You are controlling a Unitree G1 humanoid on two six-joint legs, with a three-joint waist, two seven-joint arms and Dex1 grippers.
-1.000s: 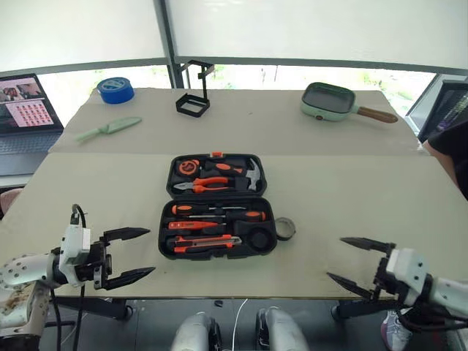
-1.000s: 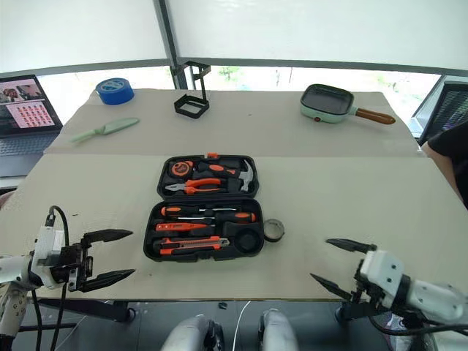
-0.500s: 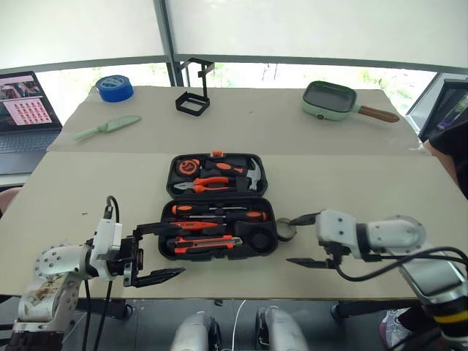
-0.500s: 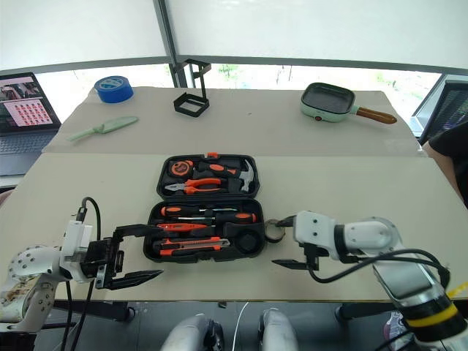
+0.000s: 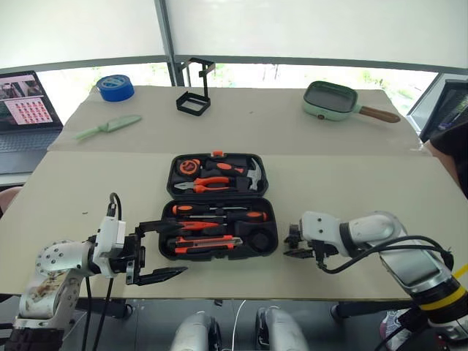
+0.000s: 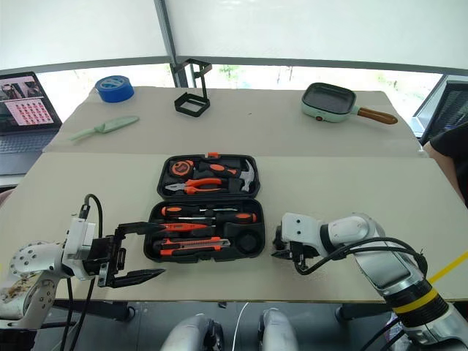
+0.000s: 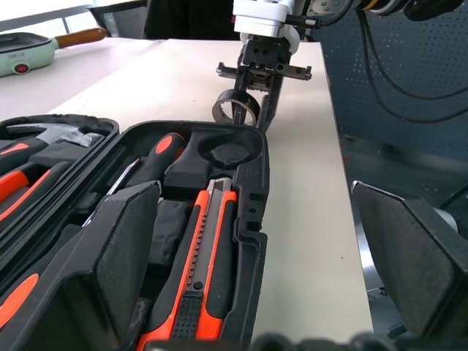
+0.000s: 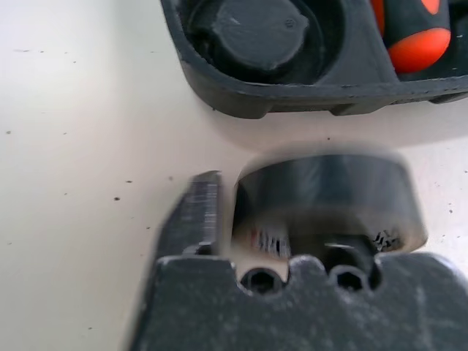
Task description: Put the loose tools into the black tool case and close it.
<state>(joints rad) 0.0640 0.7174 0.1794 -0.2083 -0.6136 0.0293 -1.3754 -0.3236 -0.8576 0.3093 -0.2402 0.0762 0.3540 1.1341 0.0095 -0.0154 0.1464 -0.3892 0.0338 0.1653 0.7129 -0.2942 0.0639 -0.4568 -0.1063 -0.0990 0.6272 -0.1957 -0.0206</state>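
Left eye view: one black tool case (image 5: 219,205) lies open mid-table, lid half toward twelve o'clock, tray half toward six. The tray holds two black-and-orange screwdrivers (image 5: 219,215), one slim orange screwdriver (image 5: 191,226) and one utility knife (image 5: 205,242), long axes running nine to three. One round slot (image 7: 227,153) at the tray's three o'clock end is empty. One small dark tape roll (image 7: 238,111) stands on the table just beyond that end, at three o'clock from the slot. The right gripper (image 5: 295,242) is clenched on the roll's wall, one finger (image 8: 191,212) outside it. The left gripper (image 5: 157,248), jaws spread with nothing between them, hangs at the case's nine o'clock side. The right arm is nearer the roll, and I judge it must carry the roll toward nine o'clock into the slot.
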